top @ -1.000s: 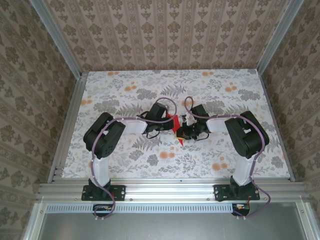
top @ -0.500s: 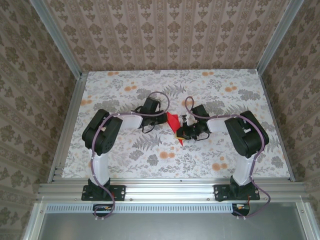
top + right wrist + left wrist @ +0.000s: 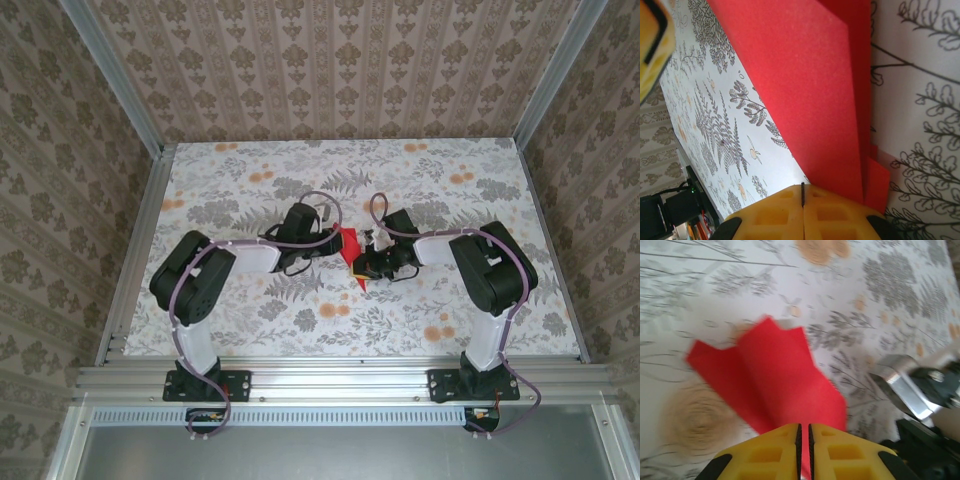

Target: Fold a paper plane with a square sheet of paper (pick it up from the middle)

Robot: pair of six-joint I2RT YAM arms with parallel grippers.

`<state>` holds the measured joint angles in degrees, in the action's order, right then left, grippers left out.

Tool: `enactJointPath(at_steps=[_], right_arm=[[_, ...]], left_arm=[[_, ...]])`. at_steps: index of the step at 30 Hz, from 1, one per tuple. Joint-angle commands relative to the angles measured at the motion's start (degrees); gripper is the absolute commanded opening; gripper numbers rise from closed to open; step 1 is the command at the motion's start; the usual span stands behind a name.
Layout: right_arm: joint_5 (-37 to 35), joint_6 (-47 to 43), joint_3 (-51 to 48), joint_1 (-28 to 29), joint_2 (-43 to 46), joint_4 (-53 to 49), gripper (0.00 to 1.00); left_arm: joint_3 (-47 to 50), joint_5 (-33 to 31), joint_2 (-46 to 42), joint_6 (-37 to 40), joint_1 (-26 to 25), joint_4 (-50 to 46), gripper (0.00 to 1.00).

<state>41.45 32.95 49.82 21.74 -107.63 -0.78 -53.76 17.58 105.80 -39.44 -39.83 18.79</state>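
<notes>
The square sheet of paper [image 3: 347, 239] is bright red, partly folded with creased layers, and lies mid-table between both arms. In the left wrist view the red paper [image 3: 775, 370] lies below my left gripper [image 3: 803, 426], whose yellow fingers [image 3: 765, 450] are nearly shut above it, red showing in the thin slit. From above, the left gripper [image 3: 328, 240] sits at the sheet's left side. My right gripper [image 3: 803, 186] is shut, its tips resting over the layered paper [image 3: 810, 85]; a pinch is not visible. From above, the right gripper [image 3: 366, 262] covers the sheet's right part.
The floral tablecloth [image 3: 250, 300] spreads on all sides, bounded by aluminium rails [image 3: 330, 375] at the near edge. A silver and black part of the right arm [image 3: 900, 385] lies close to the right of the paper. The left finger [image 3: 652, 40] shows nearby.
The left arm drew back to the left, then came toward the paper again, its elbow ending further left. The paper's left part shifted with it. The right arm stayed still.
</notes>
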Motion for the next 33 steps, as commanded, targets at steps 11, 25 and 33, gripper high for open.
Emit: enactJointPath(at_steps=[11, 25, 33], right_arm=[[-7.5, -0.4, -3.8, 0.7, -6.0, -8.6, 0.07], [-8.3, -0.6, -4.2, 0.7, -7.6, -9.4, 0.07], [-8.5, -1.2, -5.1, 0.7, -8.1, -9.9, 0.06]], left_arm=[[-12.7, -4.8, 11.0, -2.0, -2.1, -7.5, 0.16], [-11.2, -9.3, 12.6, -2.7, 0.9, -8.5, 0.16], [-11.8, -9.2, 12.9, -1.2, 3.5, -8.7, 0.16]])
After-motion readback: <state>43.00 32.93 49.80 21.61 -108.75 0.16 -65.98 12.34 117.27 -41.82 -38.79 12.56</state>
